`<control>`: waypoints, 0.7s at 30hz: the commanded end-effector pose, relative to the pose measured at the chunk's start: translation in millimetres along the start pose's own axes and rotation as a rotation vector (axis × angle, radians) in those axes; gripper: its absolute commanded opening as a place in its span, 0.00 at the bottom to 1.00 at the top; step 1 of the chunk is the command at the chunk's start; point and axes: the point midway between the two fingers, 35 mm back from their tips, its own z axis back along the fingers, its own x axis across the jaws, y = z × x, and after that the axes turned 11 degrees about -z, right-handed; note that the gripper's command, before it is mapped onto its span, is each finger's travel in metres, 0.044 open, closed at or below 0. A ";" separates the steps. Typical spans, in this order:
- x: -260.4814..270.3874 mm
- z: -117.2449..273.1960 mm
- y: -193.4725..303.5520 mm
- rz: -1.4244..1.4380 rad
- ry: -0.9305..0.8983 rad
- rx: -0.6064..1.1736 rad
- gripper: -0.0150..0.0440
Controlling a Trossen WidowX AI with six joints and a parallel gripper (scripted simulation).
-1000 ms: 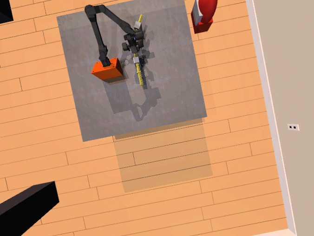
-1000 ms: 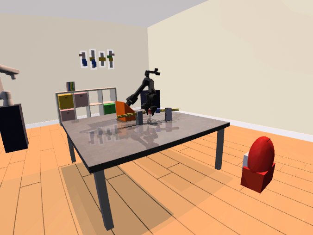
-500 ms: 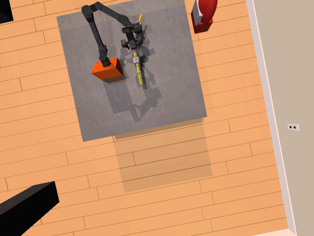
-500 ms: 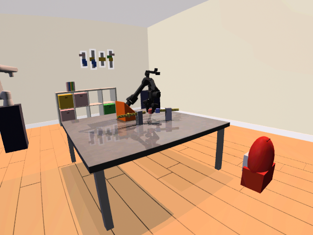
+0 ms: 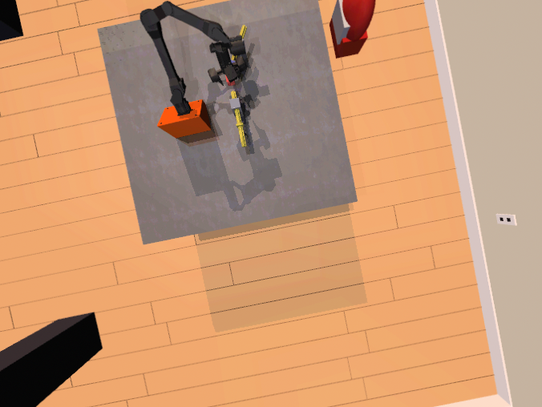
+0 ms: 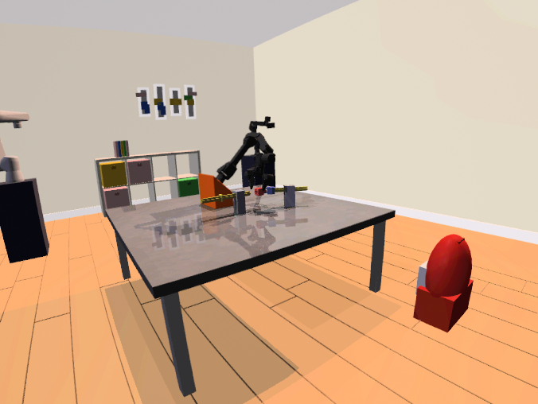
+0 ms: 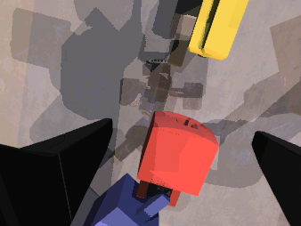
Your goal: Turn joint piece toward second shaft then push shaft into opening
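Observation:
The red joint piece (image 7: 178,156) (image 6: 258,191) sits hinged on a blue part (image 7: 119,205) (image 6: 270,190) at the end of the fixed yellow shaft (image 5: 243,31) (image 6: 301,188), held by a grey block (image 6: 289,197). The second yellow shaft (image 5: 241,134) (image 6: 210,200) (image 7: 219,30) passes through another grey block (image 5: 235,102) (image 6: 239,203). Its end stands apart from the red piece, across a gap. In the wrist view the red piece's far end faces roughly toward that shaft; exact alignment cannot be told. My gripper (image 7: 181,131) (image 6: 258,186) is open and empty, with its fingers apart on either side of the red piece.
The arm rises from an orange base (image 5: 186,124) (image 6: 212,191) beside the second shaft, on the grey table (image 5: 306,153) (image 6: 182,260). The grey blocks stand close to the gripper. A red object (image 5: 357,19) (image 6: 449,266) is off beyond the table edge.

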 end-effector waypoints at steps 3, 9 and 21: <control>1.1 16.6 -5.4 0.220 0.011 0.027 1.00; 1.7 33.1 -10.1 0.422 0.007 0.052 1.00; 0.6 66.9 -18.3 0.825 -0.028 0.105 1.00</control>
